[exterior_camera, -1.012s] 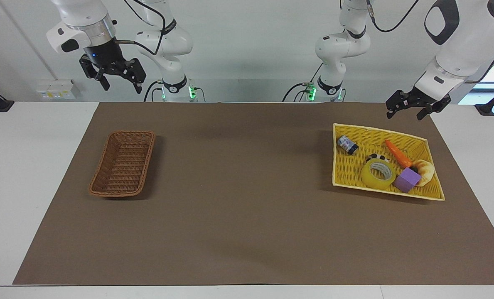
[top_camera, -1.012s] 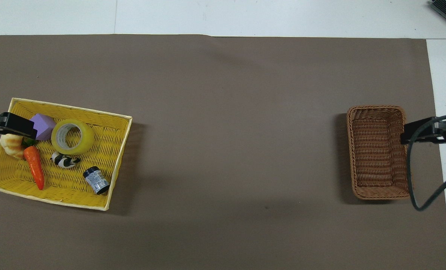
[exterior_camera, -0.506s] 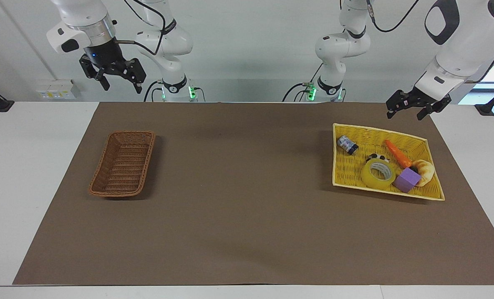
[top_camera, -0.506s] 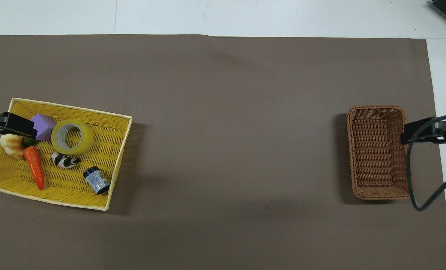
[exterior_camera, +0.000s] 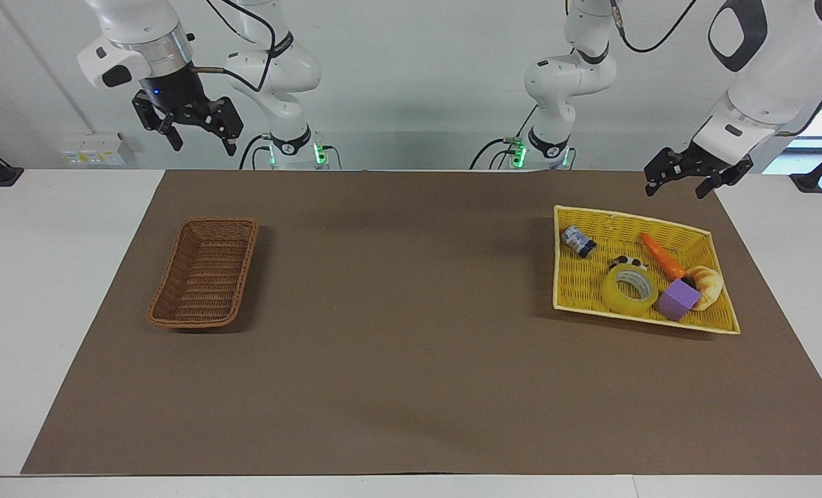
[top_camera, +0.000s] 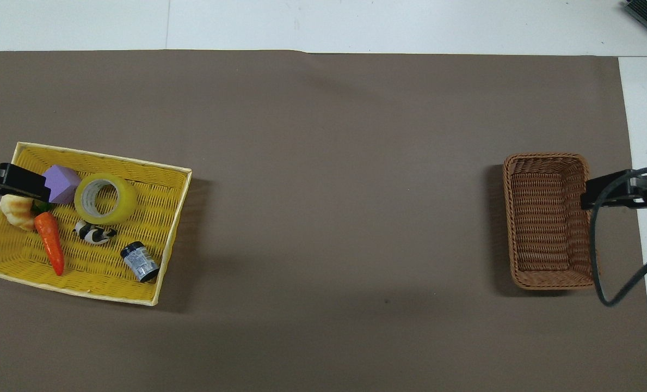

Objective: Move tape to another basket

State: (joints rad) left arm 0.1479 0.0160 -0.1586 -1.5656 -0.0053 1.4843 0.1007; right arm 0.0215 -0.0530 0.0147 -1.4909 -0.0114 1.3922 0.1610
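The tape, a yellow roll with a white core, lies flat in the yellow tray, touching a purple cube. The brown wicker basket stands empty toward the right arm's end of the table. My left gripper hangs open above the tray's outer end and holds nothing. One of its fingers shows over the tray beside the cube. My right gripper waits open, high up by the brown basket's outer side.
The tray also holds an orange carrot, a bread roll, a small dark can and a black-and-white figure. A brown mat covers the table between the baskets. A cable hangs by the brown basket.
The left gripper has shifted very slightly above the tray. The right arm, the tape and the baskets have not moved.
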